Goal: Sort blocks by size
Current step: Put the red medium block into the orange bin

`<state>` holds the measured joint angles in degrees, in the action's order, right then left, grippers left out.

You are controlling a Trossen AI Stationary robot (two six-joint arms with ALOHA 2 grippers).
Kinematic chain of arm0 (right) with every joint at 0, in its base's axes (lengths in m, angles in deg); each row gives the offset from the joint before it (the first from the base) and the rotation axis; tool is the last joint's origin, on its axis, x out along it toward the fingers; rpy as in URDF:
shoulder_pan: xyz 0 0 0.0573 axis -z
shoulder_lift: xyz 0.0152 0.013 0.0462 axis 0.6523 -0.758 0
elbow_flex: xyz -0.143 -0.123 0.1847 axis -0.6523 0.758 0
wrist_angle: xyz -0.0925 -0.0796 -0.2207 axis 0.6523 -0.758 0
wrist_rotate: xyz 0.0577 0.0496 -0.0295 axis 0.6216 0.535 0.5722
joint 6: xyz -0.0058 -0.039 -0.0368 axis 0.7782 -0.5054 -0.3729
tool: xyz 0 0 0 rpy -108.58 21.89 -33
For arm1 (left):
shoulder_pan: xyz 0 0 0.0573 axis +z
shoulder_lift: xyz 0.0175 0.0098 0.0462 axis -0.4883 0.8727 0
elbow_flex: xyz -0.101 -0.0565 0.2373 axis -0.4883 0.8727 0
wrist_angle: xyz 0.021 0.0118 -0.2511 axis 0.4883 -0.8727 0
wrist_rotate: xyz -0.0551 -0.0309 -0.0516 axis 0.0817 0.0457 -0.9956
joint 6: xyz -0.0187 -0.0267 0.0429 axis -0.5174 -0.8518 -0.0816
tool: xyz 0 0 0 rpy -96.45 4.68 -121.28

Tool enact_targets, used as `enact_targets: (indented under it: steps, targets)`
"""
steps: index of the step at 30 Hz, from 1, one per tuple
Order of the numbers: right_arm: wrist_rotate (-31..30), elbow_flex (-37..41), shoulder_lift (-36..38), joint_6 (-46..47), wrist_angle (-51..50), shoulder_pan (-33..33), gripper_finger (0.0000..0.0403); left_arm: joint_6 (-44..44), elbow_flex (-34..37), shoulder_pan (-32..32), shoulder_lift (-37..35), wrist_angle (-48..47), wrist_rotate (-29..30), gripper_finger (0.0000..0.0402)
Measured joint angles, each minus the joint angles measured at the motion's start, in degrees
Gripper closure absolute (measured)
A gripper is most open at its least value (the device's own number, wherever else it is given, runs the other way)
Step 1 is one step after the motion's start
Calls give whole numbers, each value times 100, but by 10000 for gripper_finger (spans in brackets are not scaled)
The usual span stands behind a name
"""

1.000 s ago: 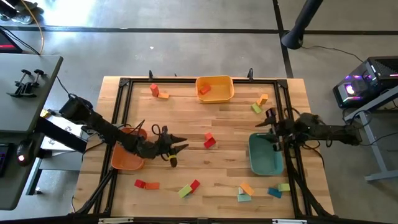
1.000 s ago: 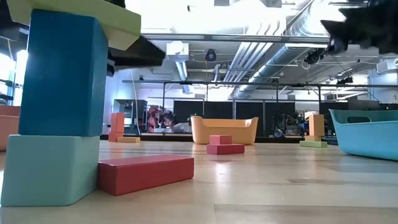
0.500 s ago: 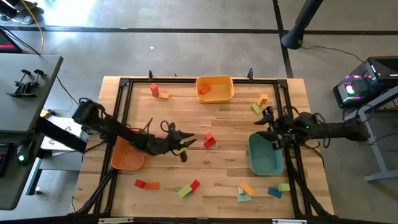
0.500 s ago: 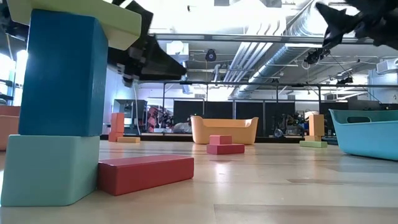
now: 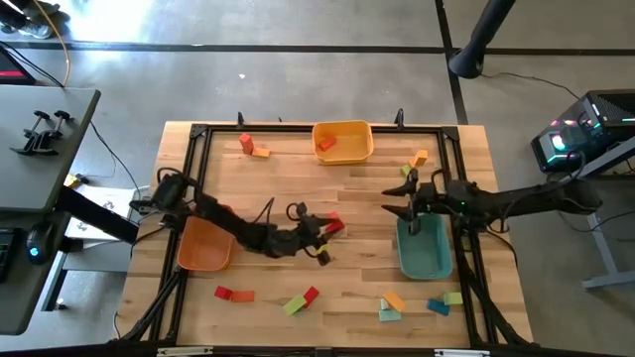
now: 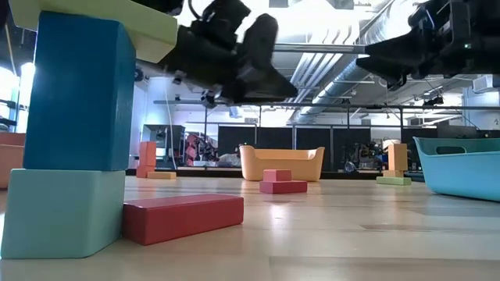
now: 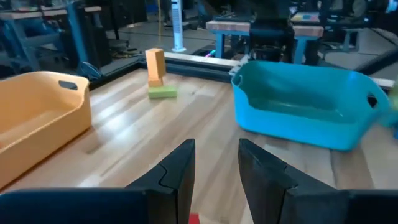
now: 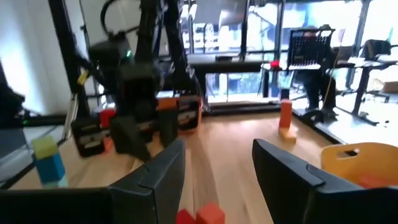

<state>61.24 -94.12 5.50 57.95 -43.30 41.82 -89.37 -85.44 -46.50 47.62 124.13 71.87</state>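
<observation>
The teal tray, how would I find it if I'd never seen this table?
Look down from above at the wooden table and go to its right side. There the right arm's hand hangs, open, just beside a deep teal tray. The other two trays are orange and yellow; only this one is teal, and it looks empty.

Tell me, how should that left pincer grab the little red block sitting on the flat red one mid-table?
Probably from straight above. The small red block sits on top of the flat red block, so its upright side faces are free. The left pincer, once opened wider, could close on two opposite sides of it without touching the block beneath.
</observation>
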Motion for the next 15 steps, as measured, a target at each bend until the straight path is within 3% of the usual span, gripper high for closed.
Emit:
enact_targets:
  steps: [9, 15]
  targets:
    - [83, 0, -171, 125, -525, 0, 219, 267, -50, 257, 13, -435, -25, 268]
    - [85, 0, -201, 427, -749, 0, 219, -143, -50, 456, 13, -1180, -852, 202]
